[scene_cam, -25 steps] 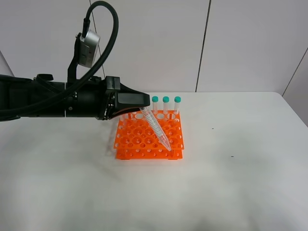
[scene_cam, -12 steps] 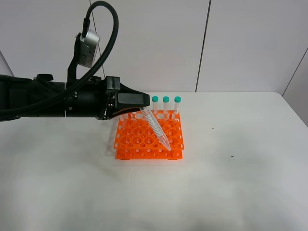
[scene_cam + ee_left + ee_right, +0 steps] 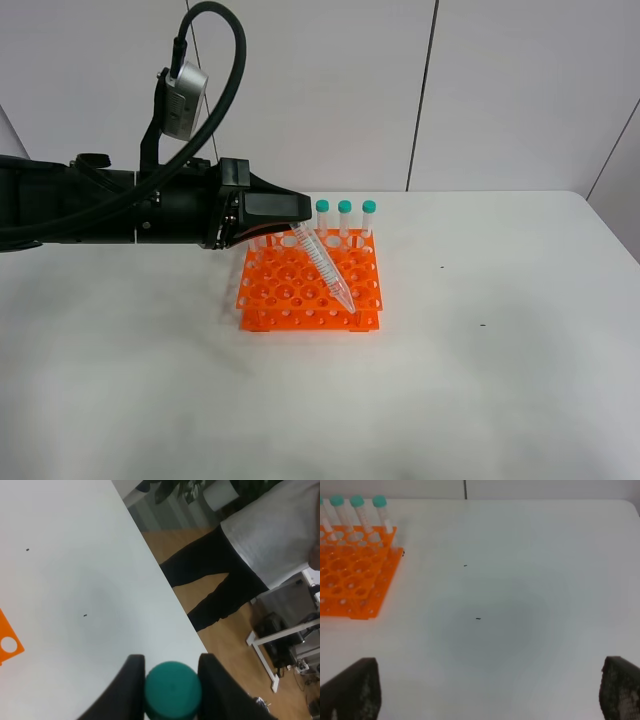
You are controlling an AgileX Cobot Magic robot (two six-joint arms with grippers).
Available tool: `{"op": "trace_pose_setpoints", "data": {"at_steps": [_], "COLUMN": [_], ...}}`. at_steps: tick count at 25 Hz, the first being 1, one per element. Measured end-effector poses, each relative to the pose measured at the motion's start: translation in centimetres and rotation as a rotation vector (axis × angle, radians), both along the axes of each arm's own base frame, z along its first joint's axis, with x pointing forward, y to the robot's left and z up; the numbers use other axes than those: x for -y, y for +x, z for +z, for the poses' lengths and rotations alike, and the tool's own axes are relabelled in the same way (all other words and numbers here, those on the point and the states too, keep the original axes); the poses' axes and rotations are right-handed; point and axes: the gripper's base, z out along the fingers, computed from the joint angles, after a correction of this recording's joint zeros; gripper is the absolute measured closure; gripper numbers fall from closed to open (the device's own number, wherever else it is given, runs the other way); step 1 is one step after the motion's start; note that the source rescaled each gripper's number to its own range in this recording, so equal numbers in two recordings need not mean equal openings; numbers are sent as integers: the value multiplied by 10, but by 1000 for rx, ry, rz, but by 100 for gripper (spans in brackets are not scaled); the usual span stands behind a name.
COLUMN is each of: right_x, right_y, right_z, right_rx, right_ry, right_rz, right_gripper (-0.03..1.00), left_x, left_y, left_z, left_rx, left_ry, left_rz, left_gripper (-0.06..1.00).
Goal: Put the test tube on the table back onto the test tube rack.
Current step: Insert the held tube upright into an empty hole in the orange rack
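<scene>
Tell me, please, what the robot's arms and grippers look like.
The left arm is matte black, with a thick black cable looping overhead and a grey camera box. The left gripper has smooth black wedge fingers; the right gripper shows dark, rough-textured pads.

matte table [image 3: 500,380], glossy orange plastic rack [image 3: 278,292]

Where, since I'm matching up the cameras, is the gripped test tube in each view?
Exterior high: test tube slants from the left gripper over the orange rack.
Left wrist: only its teal cap, between the fingers.
Right wrist: cannot make it out.
Shared landmark: the orange rack.
</scene>
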Motion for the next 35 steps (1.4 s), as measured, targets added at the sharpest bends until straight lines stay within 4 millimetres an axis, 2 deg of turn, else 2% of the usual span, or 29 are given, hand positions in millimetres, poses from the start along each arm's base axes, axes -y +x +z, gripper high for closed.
{"op": "trace_pose_setpoints", "data": {"at_steps": [5, 9, 15, 19, 23, 30, 35], "right_x": [0, 0, 0, 0, 0, 0, 0], "right_y": [0, 0, 0, 0, 0, 0, 0], "right_z": [0, 0, 0, 0, 0, 0, 0], "right_rx": [0, 0, 0, 0, 0, 0, 0], "right_ry": [0, 0, 0, 0, 0, 0, 0], "right_rz": [0, 0, 0, 0, 0, 0, 0], "right_gripper": [3, 3, 3, 4, 4, 4, 4], "left_x": [-2, -7, -20, -33, -44, -55, -46], "left_y": [-3, -16, -47, -64, -67, -60, -46], "left_z": [8, 33, 77, 96, 97, 76, 75], "left_rx": [13, 88, 248, 361, 473, 537, 643], "left_ry": [-14, -51, -118, -83, 82, 483, 554], "left_rz": [8, 9, 15, 76, 137, 207, 328], "left_gripper": [94, 94, 94, 94, 94, 94, 94]}}
